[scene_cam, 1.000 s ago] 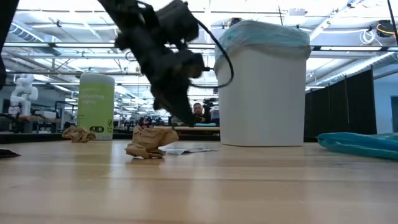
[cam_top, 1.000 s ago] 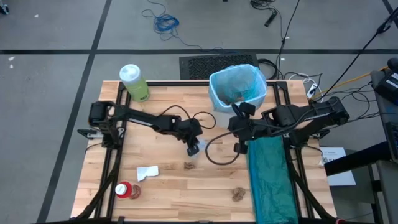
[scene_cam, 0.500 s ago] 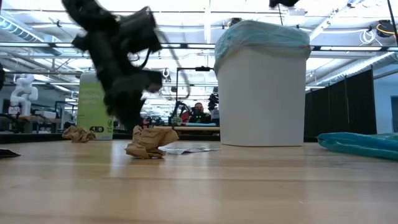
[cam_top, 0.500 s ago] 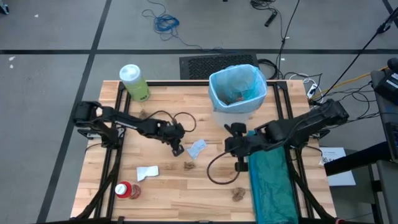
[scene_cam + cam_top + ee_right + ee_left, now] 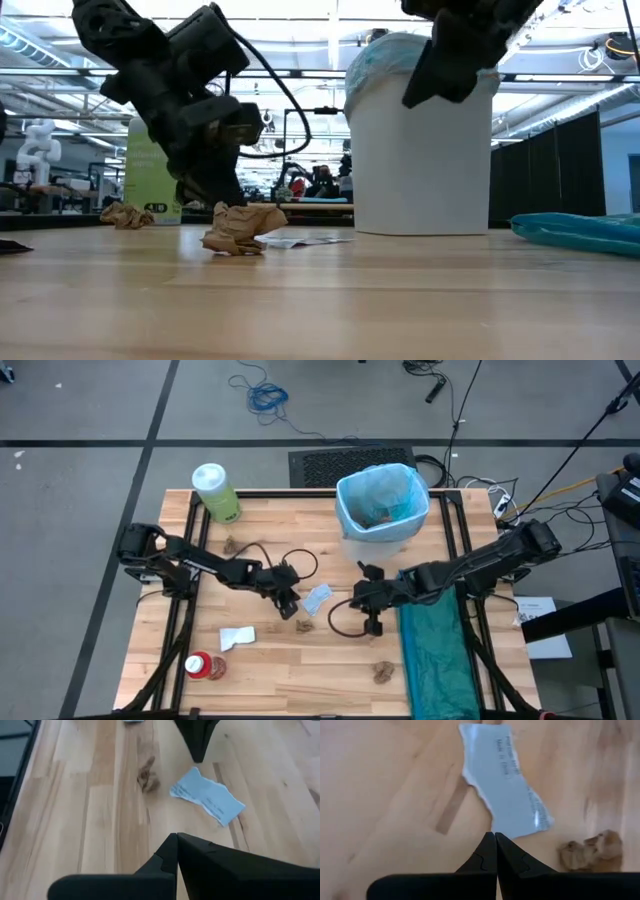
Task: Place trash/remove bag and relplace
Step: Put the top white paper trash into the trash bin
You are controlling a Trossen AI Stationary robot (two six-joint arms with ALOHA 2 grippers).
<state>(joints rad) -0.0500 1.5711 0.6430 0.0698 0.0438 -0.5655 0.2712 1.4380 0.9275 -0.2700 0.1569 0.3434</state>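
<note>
Pale-blue torn scrap (image 5: 507, 795) flat on bench (image 5: 270, 670), printed lines too blurred to read, perhaps "Made in". Left claw (image 5: 495, 840) pinched shut, empty, just beside scrap; right claw (image 5: 177, 840) likewise shut, nearby.

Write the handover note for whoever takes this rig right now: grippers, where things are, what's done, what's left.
Left gripper: shut, empty, low beside the pale-blue scrap.
Right gripper: shut, empty, on the scrap's other side.
On the table: paper wads, white scrap, red container.
Bin: blue liner fitted, some trash inside.
Teal bag: flat at the right edge.
Left: bin the loose trash, pull the liner, fit a new one.
</note>
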